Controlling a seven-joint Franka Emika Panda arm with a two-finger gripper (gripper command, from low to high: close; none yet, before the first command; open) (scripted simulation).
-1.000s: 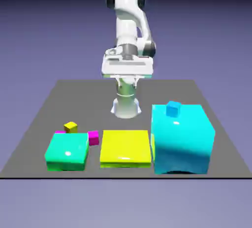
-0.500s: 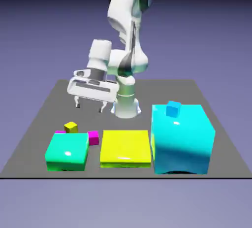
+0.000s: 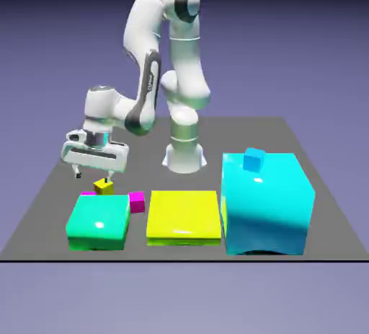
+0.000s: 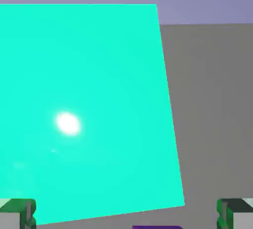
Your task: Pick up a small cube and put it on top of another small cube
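Observation:
The small purple-magenta cube point(image 3: 88, 193) shows only as a thin sliver behind the teal block point(image 3: 99, 222), just left of the small yellow cube point(image 3: 104, 187). My gripper point(image 3: 92, 174) hangs open low over these two small cubes, holding nothing. In the hand view the teal block point(image 4: 84, 109) fills the left. A dark purple edge of the small cube point(image 4: 157, 227) peeks in at the bottom between the spread fingertips point(image 4: 18, 213). A pinker magenta small cube point(image 3: 136, 200) rests against the teal block's right side.
A flat yellow block point(image 3: 183, 216) lies right of the teal block. Further right stands a big cyan cube point(image 3: 267, 203) with a small blue cube point(image 3: 254, 159) on top. The robot's base point(image 3: 184, 156) stands behind them on the grey table point(image 3: 65, 159).
The arm has swung from the middle to the exterior view's left and dropped, bringing the open gripper down to just above the small yellow and purple cubes.

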